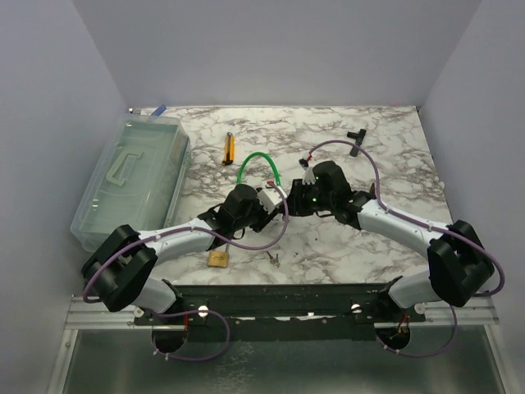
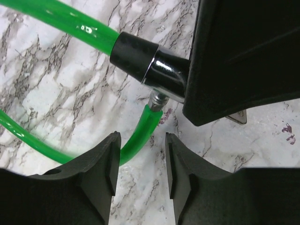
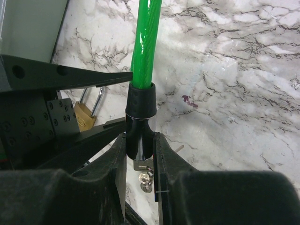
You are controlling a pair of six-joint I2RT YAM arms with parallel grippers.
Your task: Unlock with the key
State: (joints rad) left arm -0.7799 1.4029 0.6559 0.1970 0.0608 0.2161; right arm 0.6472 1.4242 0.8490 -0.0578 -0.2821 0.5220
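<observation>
A green cable lock (image 1: 254, 160) lies mid-table. My right gripper (image 3: 139, 140) is shut on its black and chrome lock head (image 3: 139, 126). A flat silvery tab (image 3: 139, 164) shows right under that head, and the same tab (image 2: 236, 117) pokes out beneath the right finger; I cannot tell if it sits in the lock. Two tiny silvery keys lie near the front edge. My left gripper (image 2: 140, 140) is open just short of the head (image 2: 159, 75), nothing between its pads. The cable's metal-tipped end (image 2: 157, 99) meets the head's side.
A brass padlock (image 1: 217, 258) lies near the front edge, also seen behind the left arm (image 3: 84, 116). A clear plastic box (image 1: 135, 176) stands at the left. A yellow and black tool (image 1: 229, 148) and a small black part (image 1: 355, 135) lie at the back.
</observation>
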